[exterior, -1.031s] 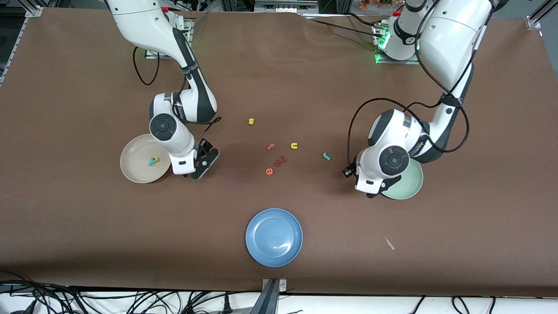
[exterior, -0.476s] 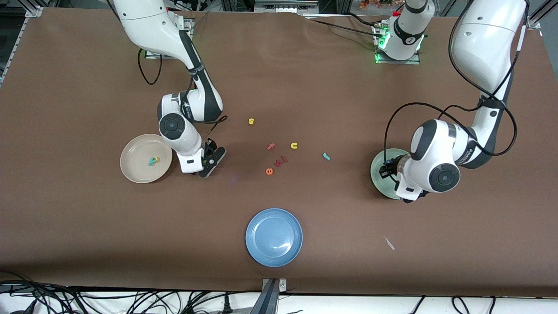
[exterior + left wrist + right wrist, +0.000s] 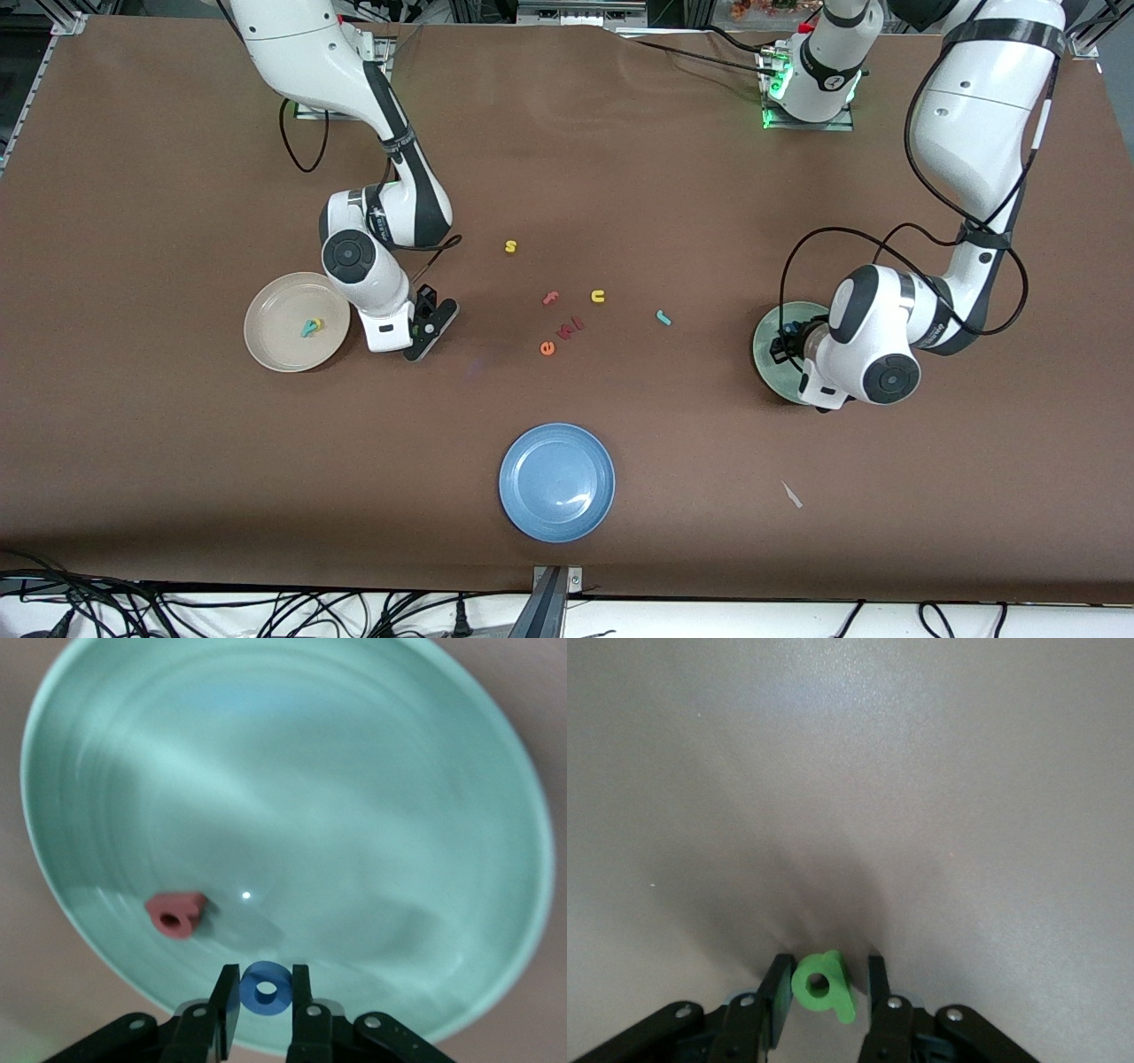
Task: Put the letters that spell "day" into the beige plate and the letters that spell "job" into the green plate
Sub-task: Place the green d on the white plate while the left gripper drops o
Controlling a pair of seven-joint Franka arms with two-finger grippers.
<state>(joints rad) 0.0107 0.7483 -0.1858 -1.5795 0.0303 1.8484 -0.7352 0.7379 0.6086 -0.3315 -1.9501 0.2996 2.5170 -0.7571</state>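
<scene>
Left wrist view: left end effector (image 3: 263,997) over pale mint-green round plate (image 3: 354,771), fingers closed on blue foam ring "o" (image 3: 265,989), hole facing camera. Pink-red "b" (image 3: 176,912) lies flat in plate. Right end effector (image 3: 824,988) over brown worktop (image 3: 850,771) beside cream-beige plate (image 3: 270,332); green "a" (image 3: 822,985) between half-closed fingers, grip unclear.

No legible text (only foam letters)

Glossy green plate (image 3: 496,771) — matt brown table (image 3: 177,443)
</scene>
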